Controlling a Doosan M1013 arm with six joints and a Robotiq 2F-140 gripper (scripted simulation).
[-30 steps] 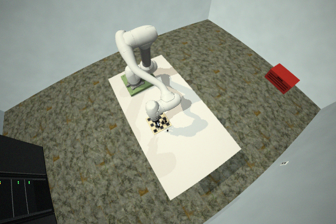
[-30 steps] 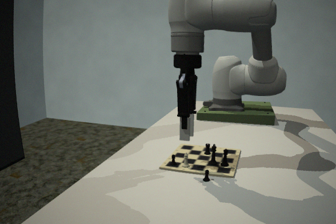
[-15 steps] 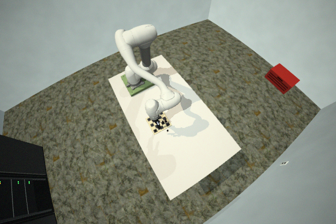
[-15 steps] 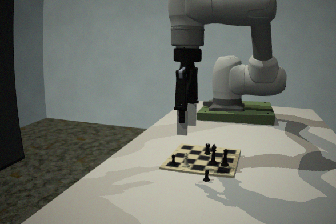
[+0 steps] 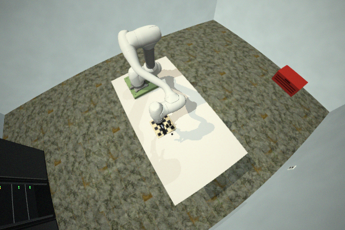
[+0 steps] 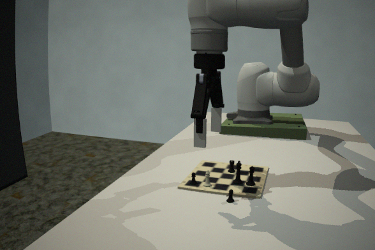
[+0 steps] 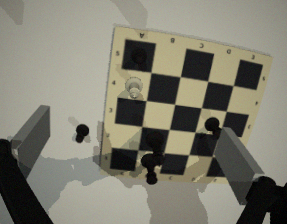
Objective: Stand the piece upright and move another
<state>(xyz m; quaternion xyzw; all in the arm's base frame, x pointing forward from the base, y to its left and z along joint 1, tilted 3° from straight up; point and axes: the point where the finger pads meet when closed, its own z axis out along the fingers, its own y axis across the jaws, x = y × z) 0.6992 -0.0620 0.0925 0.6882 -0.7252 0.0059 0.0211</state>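
The small chessboard (image 6: pixel 224 178) lies on the white table and also shows in the wrist view (image 7: pixel 183 112). A white piece (image 6: pixel 207 178) stands upright on a light square near the board's left edge, and the wrist view shows it too (image 7: pixel 134 87). A black pawn (image 6: pixel 193 178) stands on the dark square next to it. Three taller black pieces (image 6: pixel 238 173) stand upright on the right part of the board. Another black pawn (image 6: pixel 230 196) (image 7: pixel 82 132) stands upright on the table just off the board's near edge. My gripper (image 6: pixel 208 127) hangs open and empty, high above the board. The edge labels are small but readable in the wrist view.
The arm's green base plate (image 6: pixel 264 125) is at the far end of the table. A red box (image 5: pixel 289 80) sits on the floor by the far wall. A black cabinet (image 5: pixel 18 188) stands at the near left.
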